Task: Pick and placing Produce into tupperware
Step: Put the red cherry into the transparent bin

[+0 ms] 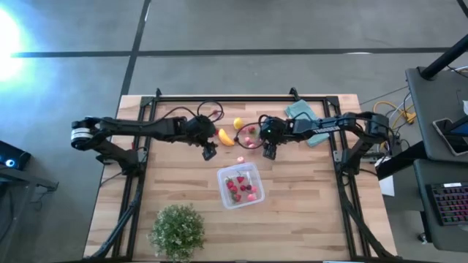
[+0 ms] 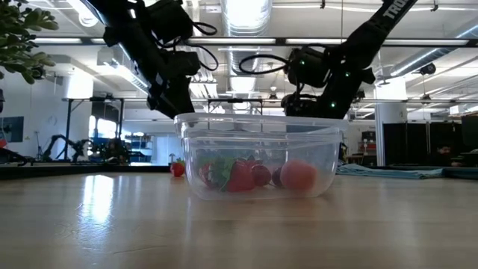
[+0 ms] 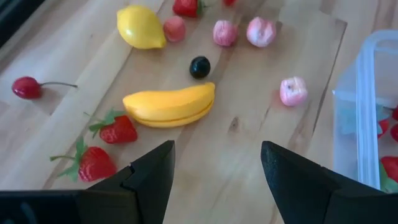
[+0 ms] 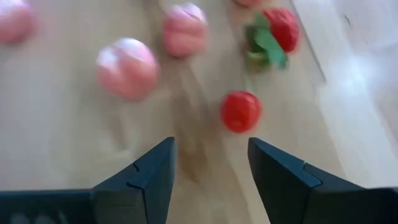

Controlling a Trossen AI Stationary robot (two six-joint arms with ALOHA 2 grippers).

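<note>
Closest to the low camera stands the clear tupperware [image 2: 258, 155], already carrying several red strawberries and a pink piece, set on the table [image 1: 307, 212] toward its front middle, with the potted plant [image 1: 177, 231] off at the front left corner. Behind it lies the loose produce [image 1: 245, 135]: a banana [image 3: 169, 104], a lemon [image 3: 141, 27], strawberries [image 3: 117, 129], a cherry [image 3: 26, 88], a dark berry [image 3: 199, 66] and pink pieces [image 3: 293, 91]. Both arms hang over that scatter with nothing held. The left end effector [image 1: 209, 153] has its fingers spread wide, just short of the banana; the right end effector [image 1: 269, 153] is likewise spread, with a small red fruit [image 4: 240, 111] just ahead of its fingertips and pink pieces beyond. This looks like the reach-and-choose step between placements, the box partly filled and much produce still outside. Next, I judge, one arm must descend so its fingers straddle a single piece, the red fruit for the right or the banana for the left, then close, lift and carry it to the box without nudging neighbours away.
</note>
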